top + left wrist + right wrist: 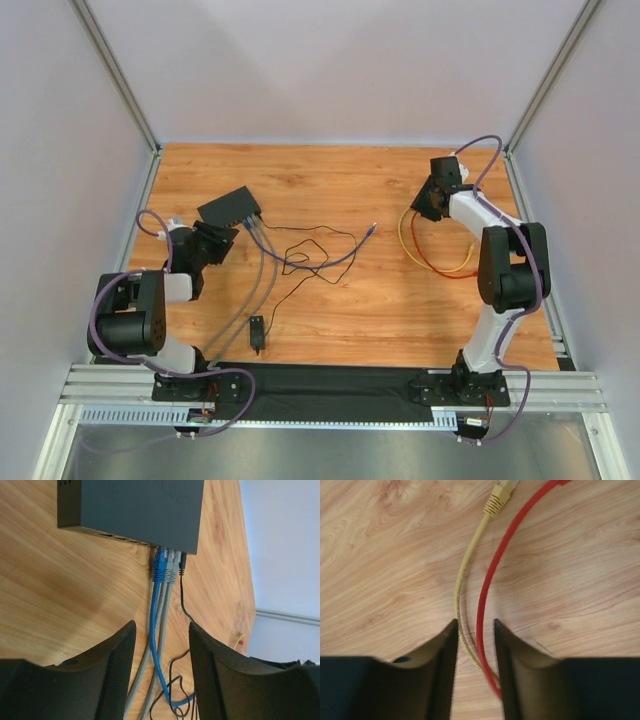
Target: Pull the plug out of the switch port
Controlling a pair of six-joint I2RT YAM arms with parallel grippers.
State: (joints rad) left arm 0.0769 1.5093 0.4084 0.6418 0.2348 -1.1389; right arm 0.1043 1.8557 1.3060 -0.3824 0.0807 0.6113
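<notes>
The flat black switch point(230, 207) lies at the back left of the wooden table; it also shows in the left wrist view point(135, 510). At the right end of its port row sit a blue plug point(159, 566), two grey plugs point(171, 566) and a thin black power plug point(182, 564). My left gripper point(222, 240) is open and empty point(162, 626), just short of the plugs, with the blue and grey cables running between its fingers. My right gripper point(428, 200) is open point(475, 622), low over a yellow cable point(462, 580) and a red cable point(495, 565), far from the switch.
A small black adapter block point(258, 332) on a thin black wire point(300, 255) lies near the front. The blue cable's free end point(372, 230) lies mid-table. Yellow and red cable loops point(440, 265) lie by the right arm. Walls close in on three sides.
</notes>
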